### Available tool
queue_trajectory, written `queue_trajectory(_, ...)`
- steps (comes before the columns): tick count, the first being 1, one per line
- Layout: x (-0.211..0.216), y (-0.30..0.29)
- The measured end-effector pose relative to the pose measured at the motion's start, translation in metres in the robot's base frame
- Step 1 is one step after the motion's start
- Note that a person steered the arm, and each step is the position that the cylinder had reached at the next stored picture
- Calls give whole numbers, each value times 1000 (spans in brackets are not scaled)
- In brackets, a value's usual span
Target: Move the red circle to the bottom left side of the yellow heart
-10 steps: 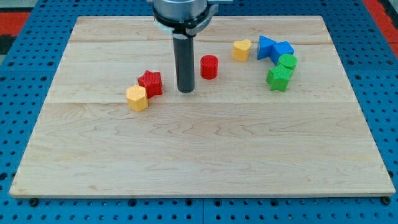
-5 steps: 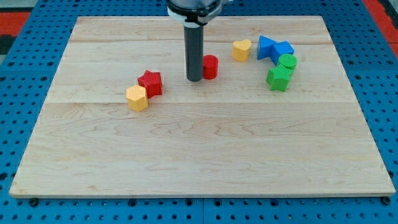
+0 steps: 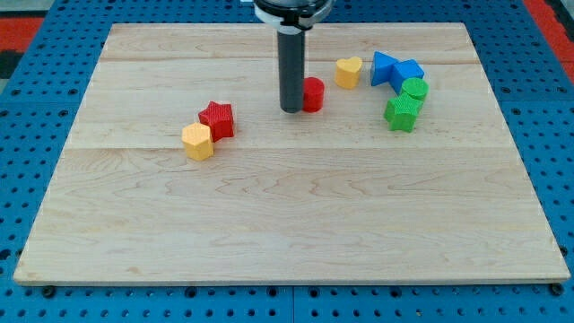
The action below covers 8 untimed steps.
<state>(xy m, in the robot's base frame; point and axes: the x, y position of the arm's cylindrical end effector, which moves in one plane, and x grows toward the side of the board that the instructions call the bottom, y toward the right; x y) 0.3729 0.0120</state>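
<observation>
The red circle sits on the wooden board in the upper middle. My tip touches its left side. The yellow heart lies up and to the right of the red circle, a small gap apart.
A red star and a yellow hexagon touch each other at the view's left. Two blue blocks, a green circle and a green star cluster at the view's right, next to the yellow heart.
My tip has moved right and slightly up, reaching the red circle and pushing it a little to the right, toward the yellow heart.
</observation>
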Motion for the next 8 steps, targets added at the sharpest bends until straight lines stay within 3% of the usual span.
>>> queue_trajectory(2,-2,27)
queue_trajectory(8,7,38)
